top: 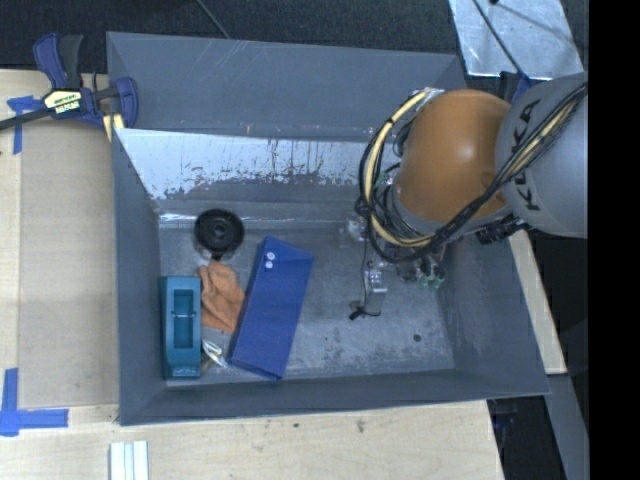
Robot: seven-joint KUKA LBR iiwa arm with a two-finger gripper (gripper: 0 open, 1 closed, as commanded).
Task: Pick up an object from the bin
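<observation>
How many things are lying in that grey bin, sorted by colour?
Blue: 1, the flat box
Teal: 1, the oblong block
Orange: 1, the crumpled soft thing
Black: 1, the round disc
Total: 4 that can be told apart

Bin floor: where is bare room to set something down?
Bare: the right half, from the blue box to the right wall, though the gripper hangs there. Crowded: the left, with teal box, orange cloth and black disc.
</observation>
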